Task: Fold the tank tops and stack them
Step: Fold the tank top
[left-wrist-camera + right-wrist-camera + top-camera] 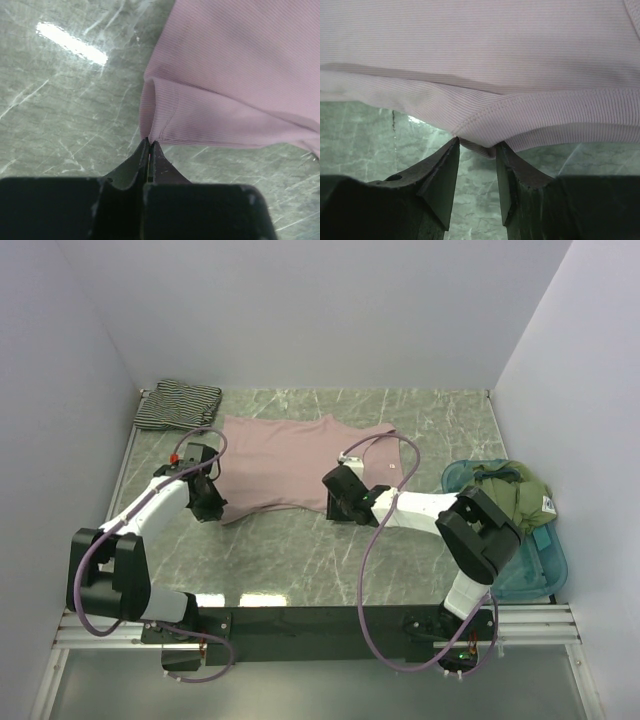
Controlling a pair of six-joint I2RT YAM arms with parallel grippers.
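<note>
**Gripping the near edge of the mauve-pink tank top (pixel 290 460) ahead of a fold**

Viewed from above, we found the top lying flat at the centre of the table (pixel 300 560). Its long axis ran from 9 to 3 o'clock, with the hem at the 9 o'clock end and the straps towards 3 o'clock. The left gripper (pixel 220 507) sat at the near hem corner, so the cloth lay from it towards 1 o'clock. Its jaws were pressed together, and in its wrist view the corner of the fabric rose straight into their tips; we judged it pinched. The right gripper (pixel 330 492) stood at the same near edge, further along towards the straps, with the cloth at 12 o'clock from it. Its jaws stood apart, with a small roll of the stitched edge between the tips and nothing clamped. We judged that the fold would turn on this shared near edge being carried towards 12 o'clock. The striped tank top (pixel 178 405) lay folded at 10 o'clock, well apart.

From above, both grippers hid the edge they met. We could not tell how deep the cloth reached between the right fingers. A teal tray (pixel 545 570) at 3 o'clock held a green garment (pixel 510 490).
</note>
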